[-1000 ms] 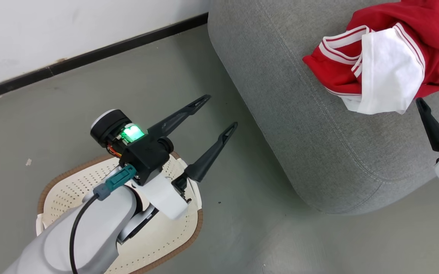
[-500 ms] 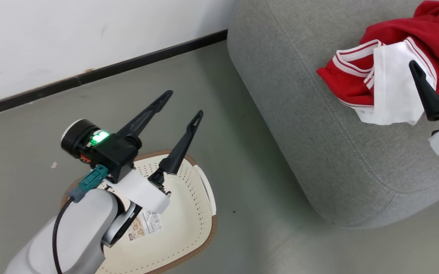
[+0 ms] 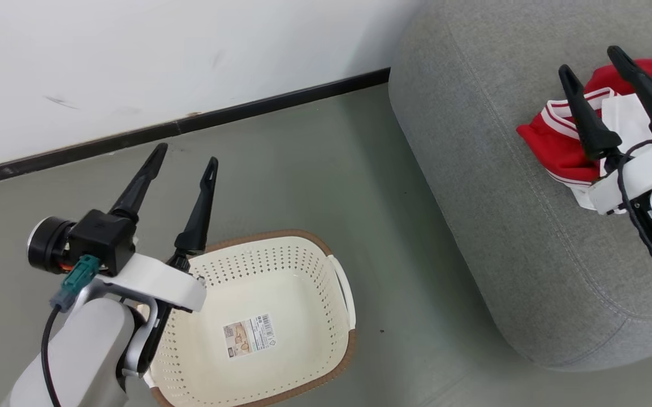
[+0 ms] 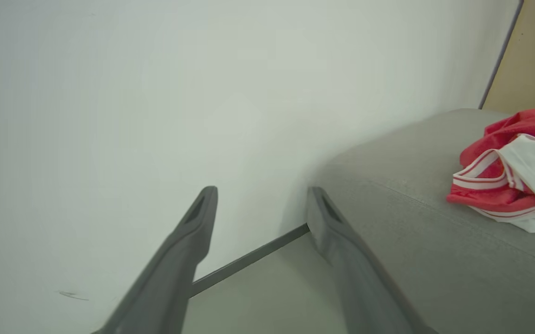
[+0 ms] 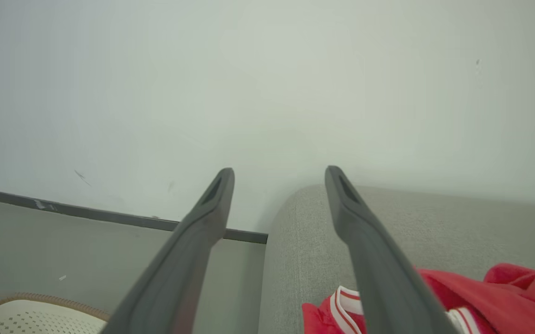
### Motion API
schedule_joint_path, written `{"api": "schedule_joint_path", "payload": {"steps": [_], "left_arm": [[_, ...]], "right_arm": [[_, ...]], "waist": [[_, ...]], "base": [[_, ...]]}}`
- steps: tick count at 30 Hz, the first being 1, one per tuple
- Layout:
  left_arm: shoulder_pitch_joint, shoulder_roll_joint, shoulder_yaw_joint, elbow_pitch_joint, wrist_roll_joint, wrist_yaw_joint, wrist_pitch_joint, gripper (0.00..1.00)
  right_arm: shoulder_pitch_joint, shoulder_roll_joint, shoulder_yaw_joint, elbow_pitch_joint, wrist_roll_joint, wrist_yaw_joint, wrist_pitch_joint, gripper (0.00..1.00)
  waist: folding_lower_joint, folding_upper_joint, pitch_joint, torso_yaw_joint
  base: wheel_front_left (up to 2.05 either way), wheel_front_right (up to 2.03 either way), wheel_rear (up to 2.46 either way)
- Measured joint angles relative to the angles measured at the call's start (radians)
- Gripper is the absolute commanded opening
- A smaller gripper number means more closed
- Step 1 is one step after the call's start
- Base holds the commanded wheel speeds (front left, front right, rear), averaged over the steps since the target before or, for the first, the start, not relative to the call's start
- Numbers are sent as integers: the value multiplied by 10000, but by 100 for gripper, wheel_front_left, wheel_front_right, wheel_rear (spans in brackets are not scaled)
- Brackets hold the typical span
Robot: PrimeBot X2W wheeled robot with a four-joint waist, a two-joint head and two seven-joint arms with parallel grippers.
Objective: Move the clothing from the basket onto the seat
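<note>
The red and white clothing (image 3: 563,148) lies crumpled on the grey seat (image 3: 473,169) at the right. It also appears in the left wrist view as clothing (image 4: 508,185) on the seat (image 4: 411,222), and in the right wrist view as clothing (image 5: 504,292) on the seat (image 5: 295,260). The cream basket (image 3: 280,294) stands on the floor at lower centre, with just a paper label (image 3: 249,336) on its bottom; its rim (image 5: 30,301) shows low in the right wrist view. My left gripper (image 3: 184,155) hangs open above the basket's left rim. My right gripper (image 3: 588,59) is open above the clothing, holding nothing.
A white wall (image 3: 133,62) with a dark skirting board (image 3: 190,124) runs behind the basket and the seat. Grey-green floor (image 3: 331,186) lies between the basket and the seat. A tan panel (image 4: 522,60) stands beyond the seat in the left wrist view.
The head camera has swung, shifting the whole scene. The right arm has risen and both arms point more upright; the left arm no longer covers the basket's bottom. The clothing stays on the seat.
</note>
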Motion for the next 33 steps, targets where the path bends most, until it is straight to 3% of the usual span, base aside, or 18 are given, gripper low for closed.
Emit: {"api": "schedule_joint_path", "payload": {"steps": [7, 21, 33], "left_arm": [[705, -115, 784, 150, -178, 625, -12, 100], [2308, -725, 2109, 186, -167, 1452, -12, 100], [3390, -1014, 2585, 261, 267, 1695, -12, 100]], "right_arm": [[91, 685, -238, 6, -483, 0, -119, 100], [1569, 1850, -1166, -144, -1452, 0, -217, 100], [3430, 2685, -1490, -514, -1964, 0, -217, 100]], "waist": [[0, 0, -324, 502], [0, 0, -1078, 1259], [0, 0, -1810, 1724]], "base": [[0, 0, 0], [0, 0, 0], [0, 0, 0]]}}
